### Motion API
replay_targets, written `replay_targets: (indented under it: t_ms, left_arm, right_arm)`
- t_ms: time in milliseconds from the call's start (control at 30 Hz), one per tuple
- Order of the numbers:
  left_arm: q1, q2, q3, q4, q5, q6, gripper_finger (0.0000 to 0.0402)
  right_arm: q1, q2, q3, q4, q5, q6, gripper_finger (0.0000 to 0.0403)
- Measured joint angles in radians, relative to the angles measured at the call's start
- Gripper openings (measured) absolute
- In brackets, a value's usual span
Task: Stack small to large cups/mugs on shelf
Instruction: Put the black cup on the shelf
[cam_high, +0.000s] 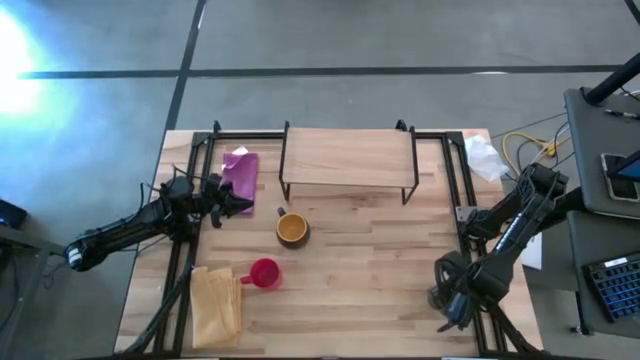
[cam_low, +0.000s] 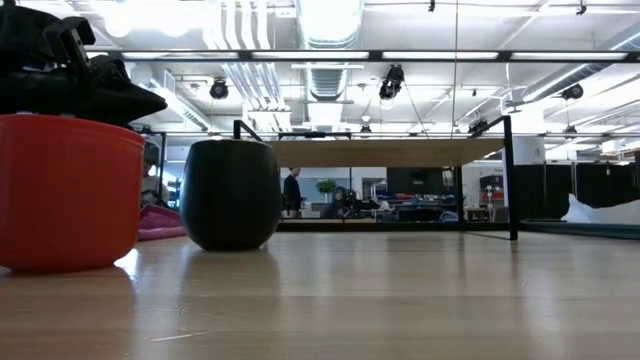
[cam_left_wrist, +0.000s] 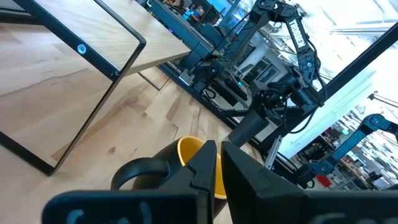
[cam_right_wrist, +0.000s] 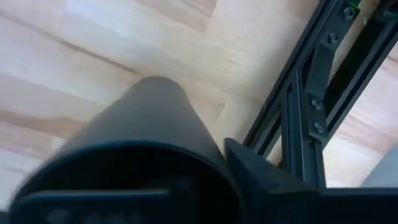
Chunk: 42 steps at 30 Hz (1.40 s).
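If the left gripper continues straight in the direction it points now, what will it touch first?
Most likely nothing close by: the left gripper, fingers nearly closed, points almost level and would pass above the yellow-inside mug, though depth is unclear.

Overhead, tabletop-level, two wrist views.

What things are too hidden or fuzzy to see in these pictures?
Red mug: low view, left edge cuts it; handle unseen.
Dark mug: low view, its wall hides the inside.
Blurred dark shape: right wrist view, too close to identify.
Shelf top: low view, seen edge-on.
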Motion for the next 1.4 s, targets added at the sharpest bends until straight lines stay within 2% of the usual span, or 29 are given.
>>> replay_targets:
  t_ms: [100, 267, 367, 467, 633, 833, 933, 1033, 1167, 1400]
  left_arm:
    - [0.0, 0.0, 0.0, 0.0, 0.0, 0.0, 0.001]
    - [0.0, 0.0, 0.0, 0.0, 0.0, 0.0, 0.001]
    - [0.0, 0.0, 0.0, 0.0, 0.0, 0.0, 0.001]
    - [0.0, 0.0, 0.0, 0.0, 0.0, 0.0, 0.001]
    - [0.0, 0.0, 0.0, 0.0, 0.0, 0.0, 0.001]
    - [0.0, 0.0, 0.0, 0.0, 0.0, 0.0, 0.001]
    - [0.0, 0.0, 0.0, 0.0, 0.0, 0.0, 0.001]
    - [0.0, 0.0, 0.0, 0.0, 0.0, 0.0, 0.001]
    - [0.0, 0.0, 0.0, -0.001, 0.0, 0.0, 0.001]
    - [0.0, 0.0, 0.0, 0.0, 0.0, 0.0, 0.001]
  right_arm:
    - [-0.004, -0.001, 0.022, -0.025, -0.024, -0.045, 0.0016]
    - [-0.058, -0.001, 0.123, -0.152, -0.018, -0.17, 0.0009]
    - [-0.122, -0.001, 0.204, -0.219, 0.059, -0.309, 0.0009]
    - [-0.212, -0.001, 0.288, -0.214, 0.122, -0.496, 0.0009]
    - [-0.396, 0.028, 0.431, -0.215, 0.15, -0.822, 0.0009]
    - [-0.608, 0.12, 0.639, -0.35, 0.23, -1.185, 0.0009]
    - [-0.691, 0.151, 0.711, -0.339, 0.248, -1.321, 0.0009]
    - [-0.775, 0.184, 0.777, -0.343, 0.305, -1.414, 0.0009]
    - [-0.915, 0.218, 0.846, -0.343, 0.422, -1.441, 0.0009]
    - [-1.193, 0.212, 0.925, -0.345, 0.459, -1.465, 0.0009]
